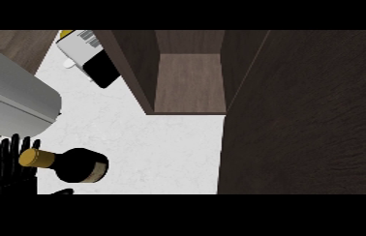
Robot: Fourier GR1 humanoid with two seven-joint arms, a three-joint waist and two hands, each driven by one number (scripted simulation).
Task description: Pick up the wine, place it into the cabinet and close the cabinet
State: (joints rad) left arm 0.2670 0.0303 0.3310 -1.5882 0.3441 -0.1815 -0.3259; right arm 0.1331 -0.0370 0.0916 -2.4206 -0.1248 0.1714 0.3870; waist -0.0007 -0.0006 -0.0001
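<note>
On counter (157, 148), wine (71, 165) beside left hand (14, 157); cabinet (187, 80) open.

White marbled bench (164, 148) fills mid & lower-left of head view. Top left: flat white box (84, 50) w/ barcode label, lying tilted on bench; yellow corner at its upper edge, black part (105, 70) at its lower-right end. Small white bit (68, 64) just beside box's left side, too small to tell what. Left edge: grey metal appliance (25, 97), rounded corner, sits over bench, partly cut off by frame. Strip of brown wood surface (25, 46) top-left, behind appliance.
</note>
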